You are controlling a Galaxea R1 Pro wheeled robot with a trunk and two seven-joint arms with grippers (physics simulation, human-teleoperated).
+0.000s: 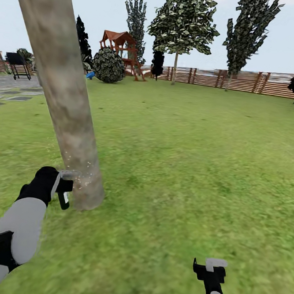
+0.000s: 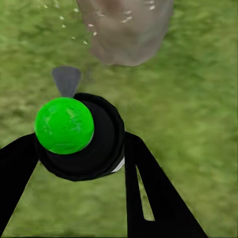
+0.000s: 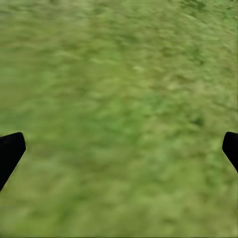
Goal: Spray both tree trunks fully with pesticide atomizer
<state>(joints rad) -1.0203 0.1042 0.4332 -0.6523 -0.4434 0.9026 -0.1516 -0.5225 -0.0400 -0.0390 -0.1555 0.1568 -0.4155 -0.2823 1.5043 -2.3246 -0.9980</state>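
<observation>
Your left gripper point(image 1: 63, 189) is clamped on the atomizer point(image 2: 74, 136), low at the near left, just beside the base of the trunk point(image 1: 66, 101). In the left wrist view the two black fingers point(image 2: 158, 193) run up either side of the black body, with its green cap point(image 2: 63, 125) facing the camera and the grey nozzle point(image 2: 66, 79) pointing past it toward the foot of the trunk. You hold it this low and this close so the spray lands on the bark rather than drifting off over the grass point(image 1: 185, 167).

The pesticide point(image 1: 80, 177) shows as a thin scatter of white specks between nozzle and trunk, and a few more sit on the bark in the left wrist view. They gather only around the lowest stretch; the long upper length of the trunk, leaning up and left out of the head view, looks bare of them. So by my reading you are still on the first tree, working its base, with much of the height left to cover.

Your right gripper point(image 1: 209, 267) hangs at the near right over open grass, well apart from the trunk. Its jaws stand wide apart and empty: in the right wrist view the two fingertips point(image 3: 10, 151) sit at opposite edges with only lawn between. It is parked out of the way, since spraying needs one arm.

Far off, the fence point(image 1: 240, 81) closes the lawn, with thin trees point(image 1: 183, 26) and a red playset point(image 1: 121, 47) before it.
</observation>
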